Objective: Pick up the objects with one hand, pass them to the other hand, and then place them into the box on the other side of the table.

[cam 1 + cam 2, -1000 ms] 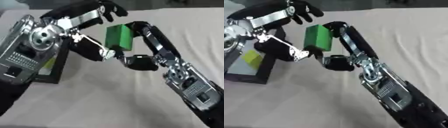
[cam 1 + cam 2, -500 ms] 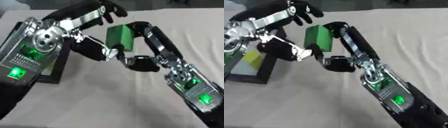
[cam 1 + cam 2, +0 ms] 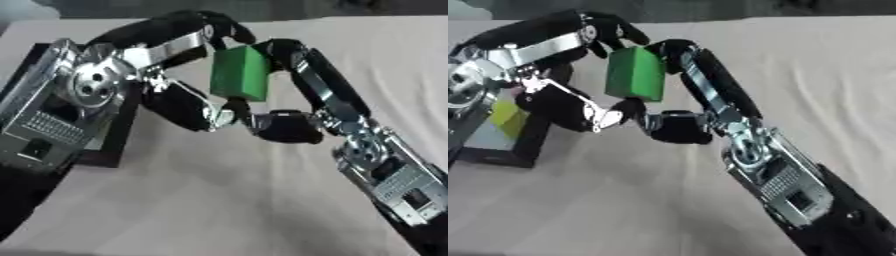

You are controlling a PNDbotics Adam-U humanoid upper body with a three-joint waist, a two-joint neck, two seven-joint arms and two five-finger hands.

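1. Green block (image 3: 635, 74): 1 rectangular block, plain green, held up above the table (image 3: 201, 200), not touching the cloth. It sits between the 2 hands, near the far middle of the work area, just right of the box.

2. Right hand (image 3: 293, 85): black, entering from the lower right along a silver and black forearm. Its long fingers (image 3: 710, 80) run up the block's right side and curl over the top right corner; the thumb (image 3: 677, 127) sits below the block, by its lower edge. The block is clasped between fingers and thumb.

3. Left hand (image 3: 579, 40): black with silver links, entering from the left. Its upper fingers (image 3: 619, 32) arch over the block's top left corner and appear to touch it there; a lower finger (image 3: 188, 105) reaches under the block toward the right thumb. It closes on the block from the left, opposite the right hand. Whether it bears any of the block's weight cannot be told.

4. Box (image 3: 105, 150): black, open-topped, at the left edge of the table, largely hidden behind the left arm.

5. Yellow-green object (image 3: 509, 117): 1 small item lying inside the box, seen in the right eye view only; its shape cannot be made out.

6. Table: covered in pale beige cloth.
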